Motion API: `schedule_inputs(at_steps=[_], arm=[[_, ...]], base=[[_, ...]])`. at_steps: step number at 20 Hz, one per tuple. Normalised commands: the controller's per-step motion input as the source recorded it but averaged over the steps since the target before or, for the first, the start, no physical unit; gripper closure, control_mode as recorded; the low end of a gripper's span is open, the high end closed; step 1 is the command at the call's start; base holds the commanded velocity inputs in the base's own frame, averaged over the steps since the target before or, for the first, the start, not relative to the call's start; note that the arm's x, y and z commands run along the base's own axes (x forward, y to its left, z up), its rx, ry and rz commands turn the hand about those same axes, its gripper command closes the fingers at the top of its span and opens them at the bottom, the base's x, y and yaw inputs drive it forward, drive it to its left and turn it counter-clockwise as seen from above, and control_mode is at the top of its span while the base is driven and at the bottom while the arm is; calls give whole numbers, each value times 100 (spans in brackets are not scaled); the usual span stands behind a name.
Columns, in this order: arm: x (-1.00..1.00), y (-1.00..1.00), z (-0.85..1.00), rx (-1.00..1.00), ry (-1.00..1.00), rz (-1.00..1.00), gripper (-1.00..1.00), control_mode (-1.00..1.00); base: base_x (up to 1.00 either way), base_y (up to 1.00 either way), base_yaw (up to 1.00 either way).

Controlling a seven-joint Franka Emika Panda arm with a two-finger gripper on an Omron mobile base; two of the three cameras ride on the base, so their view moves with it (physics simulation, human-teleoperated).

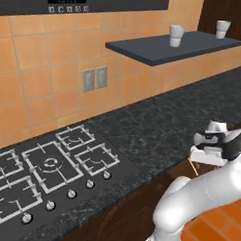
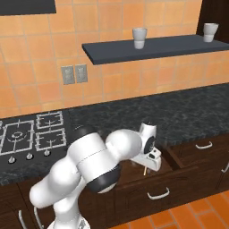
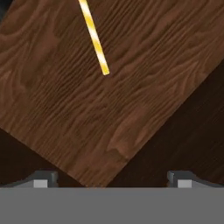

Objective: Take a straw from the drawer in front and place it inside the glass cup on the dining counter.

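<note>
While spread wide, gripper (image 3: 111,178) empty above drawer (image 3: 87,113), off straw (image 3: 95,35).

Even, flat rendered light, no glare, no shadow under the wall shelf (image 2: 152,48), slightly coarse, pixelated edges

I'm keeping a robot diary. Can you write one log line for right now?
stage: reaching | gripper: open, above drawer | straw: lying in drawer, not held

straw (image 3: 94,37) cut off at top edge
</note>
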Motion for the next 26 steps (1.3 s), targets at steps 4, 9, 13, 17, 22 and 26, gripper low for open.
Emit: schedule_inputs(at_steps=[4,9,13,17,22,26], arm=[[17,-8,-46,0,1,9,-100,-100],[11,-16,-41,0,0,11,-100,-100],[-14,-24,-29,0,5,6,-100,-100],[-40,-23,-19,-1,10,1,-100,-100],[-53,-30,-5,0,10,0,-100,-100],[-74,-41,0,0,8,0,-100,-100]], base=[[0,0,0],[0,0,0],[0,0,0],[0,0,0],[0,0,0],[0,0,0]])
